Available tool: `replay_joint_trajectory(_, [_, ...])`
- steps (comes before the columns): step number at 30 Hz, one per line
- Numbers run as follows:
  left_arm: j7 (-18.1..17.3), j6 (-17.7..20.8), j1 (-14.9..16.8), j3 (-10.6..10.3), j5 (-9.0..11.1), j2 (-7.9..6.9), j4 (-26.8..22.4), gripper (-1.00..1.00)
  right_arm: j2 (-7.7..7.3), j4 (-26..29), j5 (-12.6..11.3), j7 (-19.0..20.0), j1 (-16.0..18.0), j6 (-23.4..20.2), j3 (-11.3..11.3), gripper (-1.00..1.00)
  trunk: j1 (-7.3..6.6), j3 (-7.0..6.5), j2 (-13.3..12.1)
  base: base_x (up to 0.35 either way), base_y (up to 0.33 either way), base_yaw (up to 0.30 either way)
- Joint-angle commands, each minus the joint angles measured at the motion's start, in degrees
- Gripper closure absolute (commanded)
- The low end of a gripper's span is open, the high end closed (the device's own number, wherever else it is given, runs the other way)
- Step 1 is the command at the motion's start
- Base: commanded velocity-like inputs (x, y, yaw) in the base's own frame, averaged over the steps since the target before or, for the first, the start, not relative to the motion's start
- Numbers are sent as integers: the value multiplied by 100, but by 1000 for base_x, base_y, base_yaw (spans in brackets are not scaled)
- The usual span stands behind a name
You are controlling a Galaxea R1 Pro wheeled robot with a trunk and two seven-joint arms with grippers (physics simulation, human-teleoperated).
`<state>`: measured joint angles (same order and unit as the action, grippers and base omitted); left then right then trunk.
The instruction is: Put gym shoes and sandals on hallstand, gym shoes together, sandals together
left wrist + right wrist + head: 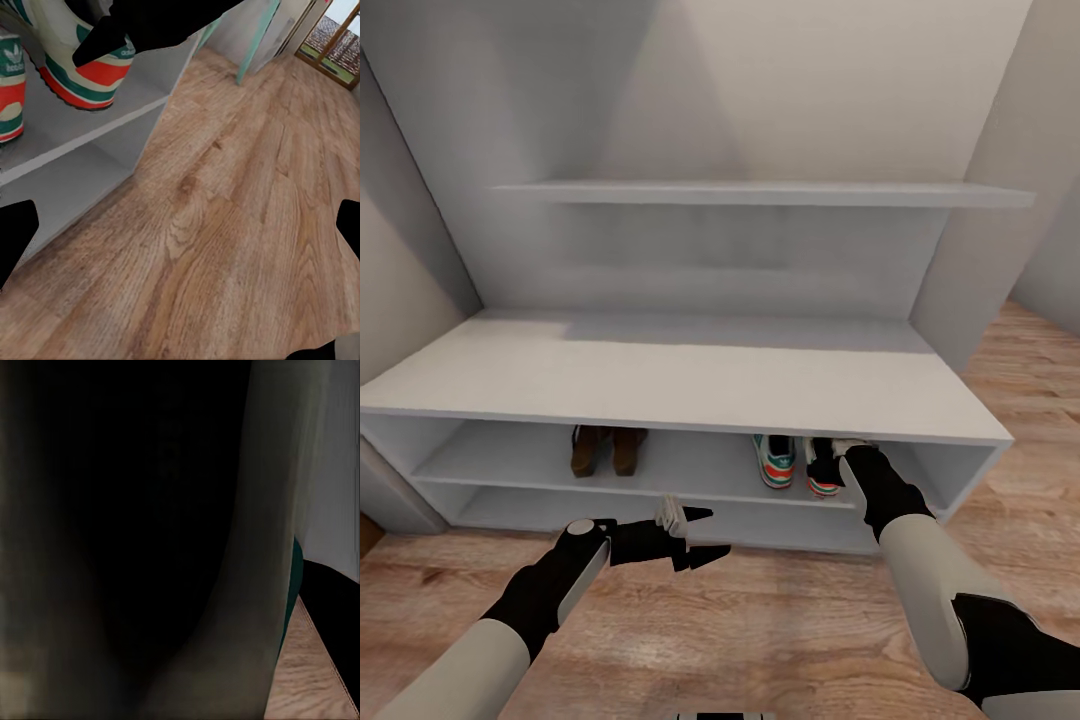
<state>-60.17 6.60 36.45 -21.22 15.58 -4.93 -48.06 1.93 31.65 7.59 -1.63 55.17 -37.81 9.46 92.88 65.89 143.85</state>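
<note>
The shoe rack is seen square ahead: a wide light-grey unit with a flat bench top, a wall shelf above it and two low open shelves beneath. The wood floor runs along its near edge, and no shoe is seen lying on it. On the upper low shelf the two sandals are stood side by side towards the left, and the two gym shoes side by side towards the right, well apart from the sandals. The right arm is reached into the shelf opening at the right-hand sneaker; the right gripper is at or against that shoe, but whether it is closed on the shoe or spread cannot be told, the right wrist view being dark and blurred. The left gripper is held well above the floor in front of the rack, fingers spread and nothing between them; in the left wrist view the sneakers' heels are seen close to the shelf's front edge. All four shoes are judged placed and paired. Risk from here: if the right arm is drawn back while a finger is caught on the sneaker, the shoe could be dragged off the shelf lip onto the floor, or pushed askew from its mate.
</note>
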Motion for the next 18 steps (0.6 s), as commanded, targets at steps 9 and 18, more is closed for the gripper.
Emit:
replay_joint_trajectory(9, [-3, 60, 9, -23, 59, -7, -2, -100, 9, 8, 58, 15, 3, -25, 39, 100, 1, 5, 2, 33, -23, 0])
replay_joint_trajectory(18, [-3, 60, 6, -23, 59, -7, -2, -100, 9, 8, 58, 14, 3, -25, 39, 100, 1, 5, 2, 27, 0, 0])
